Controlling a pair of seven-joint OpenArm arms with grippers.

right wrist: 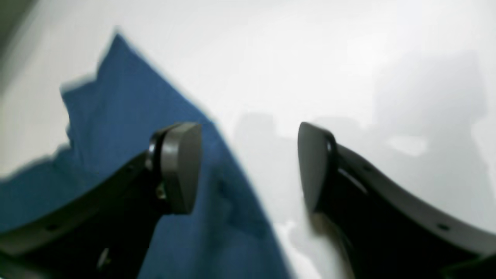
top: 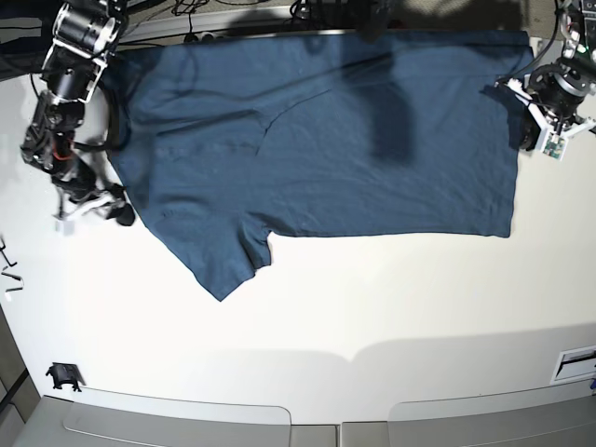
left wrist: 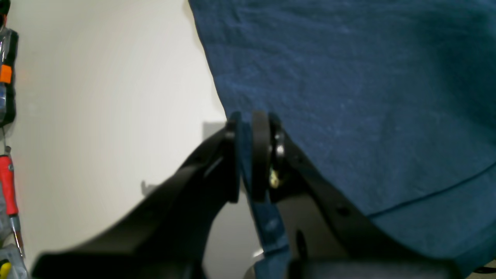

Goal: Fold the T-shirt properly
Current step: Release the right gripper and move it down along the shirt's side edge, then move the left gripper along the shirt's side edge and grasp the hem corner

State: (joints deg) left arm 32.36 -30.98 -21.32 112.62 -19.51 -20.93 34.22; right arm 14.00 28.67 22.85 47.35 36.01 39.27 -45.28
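Base view shows the T-shirt (top: 326,130) lying spread out and mostly flat on the white table (top: 372,307), across the upper half of the picture, with its long side running left to right. One short sleeve (top: 223,265) points down toward the lower left, and the straight hem side is at the right, near the edge of the picture. A dark shadow falls on the cloth near its upper middle. The left gripper (top: 521,116) is at the right end of the shirt, high above the hem edge, and its arm comes in from the upper right corner. In the left wrist view this left gripper (left wrist: 246,155) has its two black pads shut on nothing, in the air above the blue cloth, so it is not holding the T-shirt (left wrist: 348,97); the cloth fills the right part of that picture and a seam line runs across its lower right. Some tools with red and orange handles (left wrist: 7,186) are visible at the far left edge. The right gripper (top: 93,200) is at the left side of the base view, just beside the shoulder part of the shirt, low over the table. In the right wrist view the right gripper (right wrist: 250,166) has its pads well apart, with nothing between them; the T-shirt (right wrist: 116,128) lies under the left pad, and the bare table (right wrist: 348,58) is under the right one. This view is rather blurred.
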